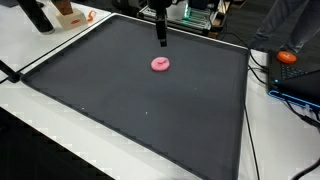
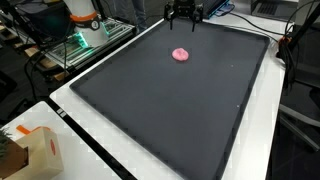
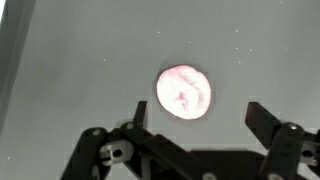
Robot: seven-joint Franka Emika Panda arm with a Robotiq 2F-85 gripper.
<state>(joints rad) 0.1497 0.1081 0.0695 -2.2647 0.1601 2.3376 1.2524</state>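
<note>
**Entry: counter scene, listed near to far**

- Cardboard box (image 2: 36,150): one, nearest the camera, at 7 o'clock of the mat. It appears in an exterior view only.
- Counter (image 1: 40,50): one, white, carrying everything listed.
- Black mat (image 1: 150,115): one, lying flat and covering most of the counter. Both exterior views show most of its outline. The wrist view shows only a patch of it.
- Pink disc (image 1: 160,64): one, round, flat on the mat's far half and well apart from every edge. Nothing touches it. In the wrist view the pink disc (image 3: 183,92) sits at 12 o'clock of the gripper, beyond the fingertips, and that view alone shows its mottled top.
- Orange object (image 1: 288,57): one, off the mat at 3 o'clock of the disc. It appears in an exterior view only and is too small to identify.
- Gripper (image 1: 161,42): one, farthest back, at 12 o'clock of the disc and hanging above the mat. Two fingers (image 3: 262,115) are spread wide, holding nothing and touching nothing. The wrist view shows the width of the gap best.
</note>
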